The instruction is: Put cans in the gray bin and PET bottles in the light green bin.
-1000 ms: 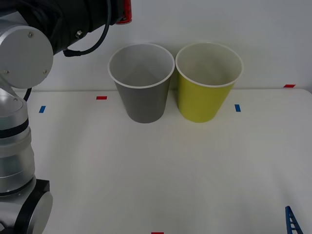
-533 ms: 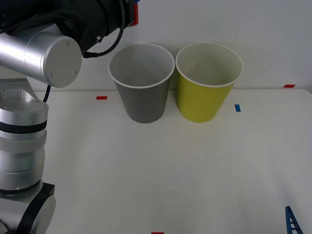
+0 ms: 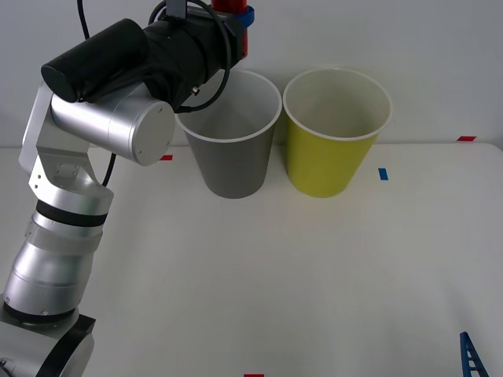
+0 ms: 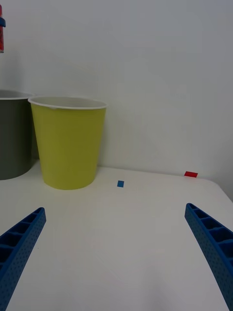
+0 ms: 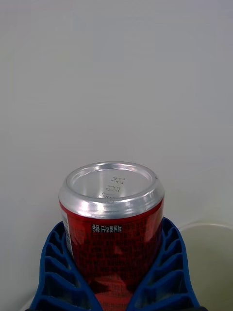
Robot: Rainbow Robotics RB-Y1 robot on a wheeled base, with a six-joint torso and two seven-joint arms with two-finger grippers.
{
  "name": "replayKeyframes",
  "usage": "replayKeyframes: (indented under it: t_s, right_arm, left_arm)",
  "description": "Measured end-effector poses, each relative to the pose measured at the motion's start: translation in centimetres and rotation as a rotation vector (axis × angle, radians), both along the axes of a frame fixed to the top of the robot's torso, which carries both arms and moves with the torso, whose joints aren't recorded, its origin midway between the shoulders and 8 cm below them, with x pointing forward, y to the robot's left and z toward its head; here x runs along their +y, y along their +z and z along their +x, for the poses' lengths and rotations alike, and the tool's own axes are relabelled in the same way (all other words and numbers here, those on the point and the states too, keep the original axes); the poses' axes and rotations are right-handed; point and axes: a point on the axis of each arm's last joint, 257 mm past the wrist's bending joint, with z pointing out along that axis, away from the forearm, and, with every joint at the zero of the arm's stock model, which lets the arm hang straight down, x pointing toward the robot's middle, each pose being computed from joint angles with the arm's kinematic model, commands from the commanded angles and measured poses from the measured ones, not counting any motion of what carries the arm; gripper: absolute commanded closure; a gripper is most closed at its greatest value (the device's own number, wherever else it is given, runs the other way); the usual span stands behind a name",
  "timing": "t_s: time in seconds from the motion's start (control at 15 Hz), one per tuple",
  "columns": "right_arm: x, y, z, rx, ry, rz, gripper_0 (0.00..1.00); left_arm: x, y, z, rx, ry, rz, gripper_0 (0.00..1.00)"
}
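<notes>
Red and half cut off by the picture's upper edge in the front view, the can (image 3: 230, 6) sits clamped in the left gripper (image 3: 236, 20) above the gray bin (image 3: 229, 133), over the rear of its white rim on the robot's left side; the can's ends and its long axis cannot be made out here. The light green bin (image 3: 336, 132) stands just beside the gray bin, on its right, both upright on the white table (image 3: 275, 267). The right gripper (image 3: 473, 357) shows as a blue fingertip well off from the gray bin, at the near right corner.

In the right wrist view the right gripper (image 4: 116, 252) is spread wide with nothing between its fingers; the gray bin (image 4: 13, 133) is cut off at the edge.

In the left wrist view the blue ribbed fingers (image 5: 167, 265) wrap both sides of the can (image 5: 112, 218). Its silver end points up, and its lower part is hidden between the fingers.
</notes>
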Motion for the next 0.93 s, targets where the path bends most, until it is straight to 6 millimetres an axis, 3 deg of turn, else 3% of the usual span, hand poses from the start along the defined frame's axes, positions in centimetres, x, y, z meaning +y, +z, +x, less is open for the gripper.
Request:
replayKeyframes:
  t_s: [0.47,0.93]
  right_arm:
    - [0.0,0.0,0.0,0.0,0.0,0.0,0.0]
    - [0.0,0.0,0.0,0.0,0.0,0.0,0.0]
  left_arm:
    - [1.1,-0.7,0.3,-0.022,0.038,0.034,1.0]
    - [1.0,-0.9,0.3,-0.015,0.032,0.03,1.0]
